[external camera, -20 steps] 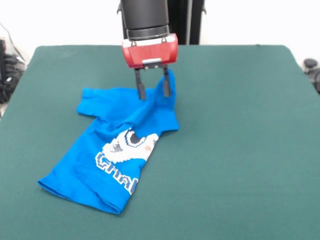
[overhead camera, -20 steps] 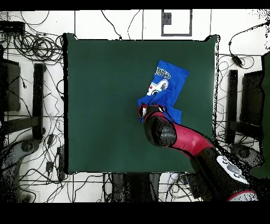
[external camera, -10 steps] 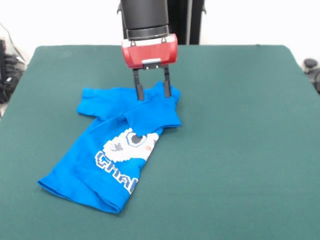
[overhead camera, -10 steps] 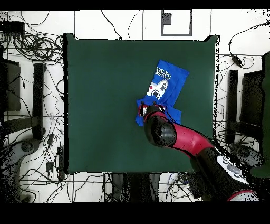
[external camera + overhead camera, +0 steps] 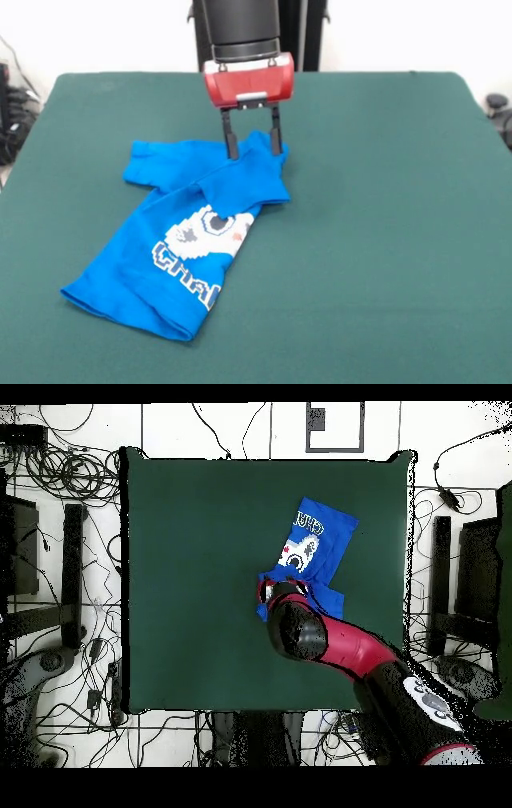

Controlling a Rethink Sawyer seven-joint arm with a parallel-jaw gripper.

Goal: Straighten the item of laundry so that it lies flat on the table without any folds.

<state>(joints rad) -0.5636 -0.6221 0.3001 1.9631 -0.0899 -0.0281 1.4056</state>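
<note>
Shirt lies on the surface, left of centre in my front view, its long axis running from the hem near the camera up toward the robot's side. Largest first: the body with the white print is fairly smooth, then the far part is doubled over itself in a fold, and one sleeve sticks out to the picture's left. I see the end effector standing right above that far folded edge, fingers spread wide with nothing between them, tips at or just touching the cloth; I can't tell which. So the fold I'd judge needs work sits directly below and slightly nearer the camera. In my overhead view the arm covers that same edge, and the second sleeve is hidden under the fold.
</note>
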